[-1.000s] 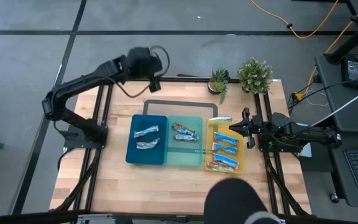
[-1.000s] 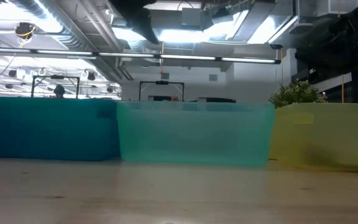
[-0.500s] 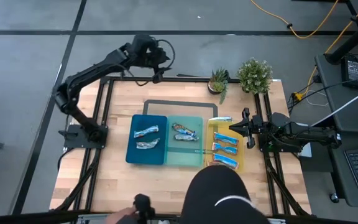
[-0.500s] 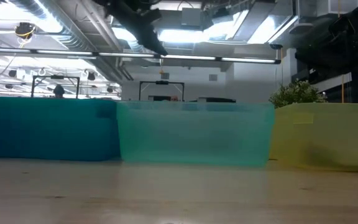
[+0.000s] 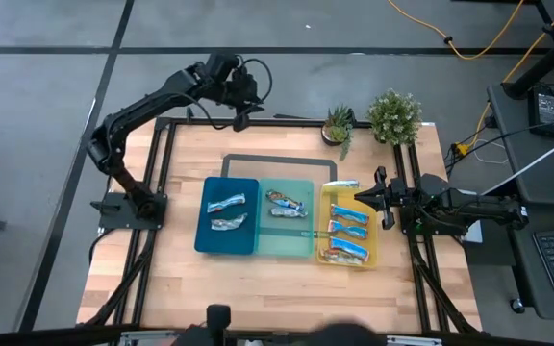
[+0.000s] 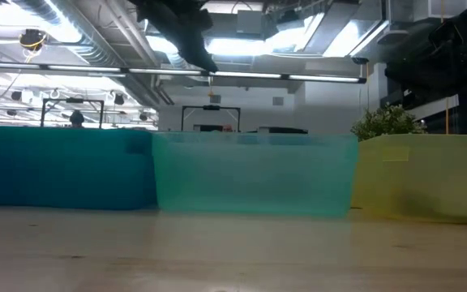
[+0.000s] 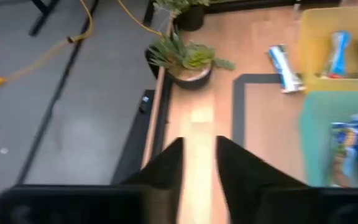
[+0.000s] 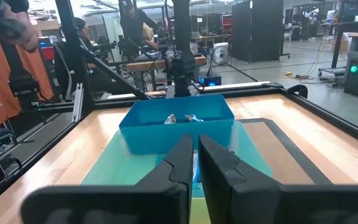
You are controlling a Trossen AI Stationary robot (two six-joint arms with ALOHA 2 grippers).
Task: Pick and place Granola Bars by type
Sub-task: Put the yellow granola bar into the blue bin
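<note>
Since half a second ago: left gripper (image 5: 241, 104) barely shifted, raised beyond the table's far left edge; dark head of a person at the near edge gone from the high view. Fingers (image 7: 166, 169) slightly parted, nothing between them.
Right gripper (image 5: 365, 199): raised at the right edge, just beside the yellow tray (image 5: 373, 252); fingers (image 8: 180, 158) almost pressed together, a thin gap only, empty.
Granola Bars: two silvery in the dark-blue tray (image 5: 201, 235), one mixed-colour and one silvery bar in the teal tray (image 5: 287, 243), about four bright blue in the yellow tray, one loose bar (image 5: 340, 185) on the table just beyond the yellow tray.
Progress, by judgement: nearly sorted; loose bar apparently left to place.
Surface: pale wood table (image 5: 258, 284), dark rectangular outline beyond the trays, two potted plants (image 5: 383, 117) at the far edge.
Room: grey floor, yellow cable, desk with equipment at right; people behind workbenches.
</note>
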